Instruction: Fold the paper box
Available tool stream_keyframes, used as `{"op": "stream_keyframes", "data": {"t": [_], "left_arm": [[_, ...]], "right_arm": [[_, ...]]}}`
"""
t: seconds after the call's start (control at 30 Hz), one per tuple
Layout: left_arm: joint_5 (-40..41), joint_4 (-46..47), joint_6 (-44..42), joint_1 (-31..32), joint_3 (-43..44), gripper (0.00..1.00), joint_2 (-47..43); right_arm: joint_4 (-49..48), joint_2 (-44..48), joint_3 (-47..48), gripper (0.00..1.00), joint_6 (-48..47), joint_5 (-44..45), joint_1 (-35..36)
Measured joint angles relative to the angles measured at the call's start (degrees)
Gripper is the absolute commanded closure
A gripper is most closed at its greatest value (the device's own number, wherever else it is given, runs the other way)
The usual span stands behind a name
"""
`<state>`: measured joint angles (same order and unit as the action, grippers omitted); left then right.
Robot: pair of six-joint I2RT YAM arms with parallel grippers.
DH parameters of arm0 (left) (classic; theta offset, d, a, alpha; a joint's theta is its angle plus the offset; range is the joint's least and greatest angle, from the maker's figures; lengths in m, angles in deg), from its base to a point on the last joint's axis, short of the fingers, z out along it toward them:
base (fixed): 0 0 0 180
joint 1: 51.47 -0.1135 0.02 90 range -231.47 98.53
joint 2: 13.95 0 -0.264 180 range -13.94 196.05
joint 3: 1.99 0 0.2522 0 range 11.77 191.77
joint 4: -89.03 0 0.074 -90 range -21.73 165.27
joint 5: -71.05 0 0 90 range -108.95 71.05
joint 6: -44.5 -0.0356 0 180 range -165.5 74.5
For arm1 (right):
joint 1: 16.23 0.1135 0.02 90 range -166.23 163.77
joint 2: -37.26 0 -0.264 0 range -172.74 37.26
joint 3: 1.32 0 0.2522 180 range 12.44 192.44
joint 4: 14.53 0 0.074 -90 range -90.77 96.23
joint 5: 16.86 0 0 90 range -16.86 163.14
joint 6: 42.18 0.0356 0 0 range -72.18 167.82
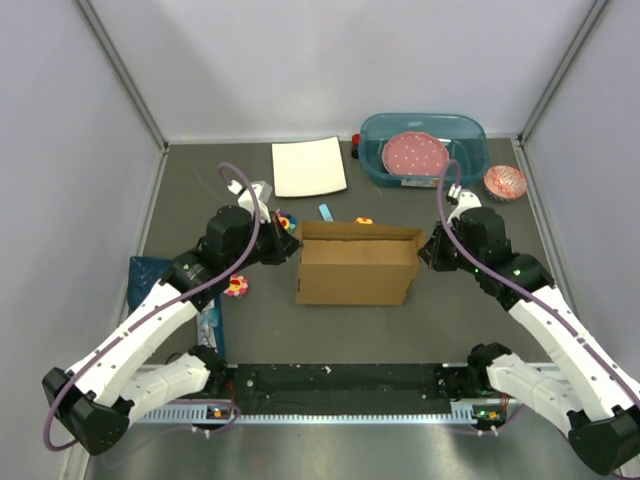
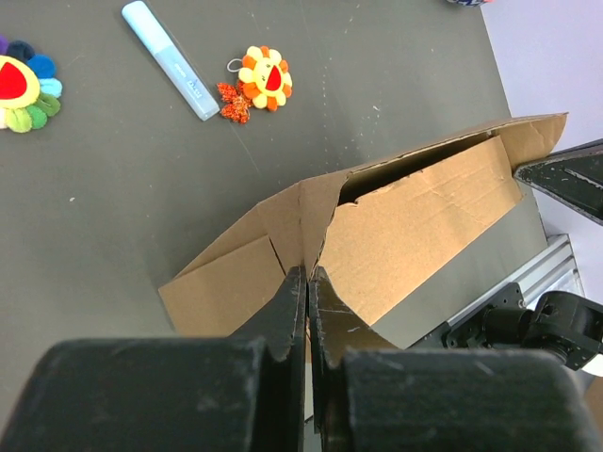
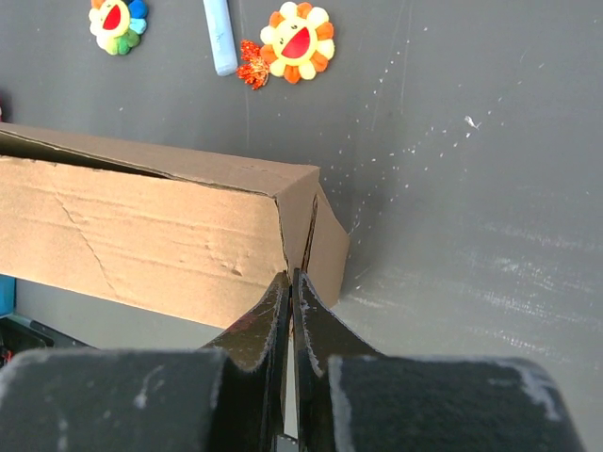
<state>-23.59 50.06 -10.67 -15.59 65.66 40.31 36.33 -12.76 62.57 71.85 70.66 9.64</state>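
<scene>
Two hands grip the box (image 1: 355,268) at the middle of the bench (image 1: 260,330), the left hand (image 1: 294,246) at its left end and the right hand (image 1: 424,250) at its right. It looks light and stiff, likely bending only at its creases, so thin edges are best to pinch.

Left wrist: fingers (image 2: 287,311) are clamped on a corner flap's edge.

Right wrist: fingers (image 3: 268,315) are clamped on the end wall's edge.

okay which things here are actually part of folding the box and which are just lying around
Job: paper box, left hand, right hand, both shut on its ends.
Lying about: white sheet, teal tub, pink plate, orange flower toy, rainbow flower toy, blue marker.
</scene>
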Motion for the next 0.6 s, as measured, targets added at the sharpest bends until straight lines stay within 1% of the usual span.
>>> {"op": "stream_keyframes", "data": {"t": [0.3,0.6], "left_arm": [[0.1,1.3,0.0,-0.1,-0.5,1.0,0.4],[3.6,3.0,-2.2,-0.2,-3.9,1.0,0.2]], "right_arm": [[-0.1,0.0,0.0,1.0,0.0,0.9,0.4],[-0.3,0.0,0.0,1.0,0.0,-0.1,1.4]]}}
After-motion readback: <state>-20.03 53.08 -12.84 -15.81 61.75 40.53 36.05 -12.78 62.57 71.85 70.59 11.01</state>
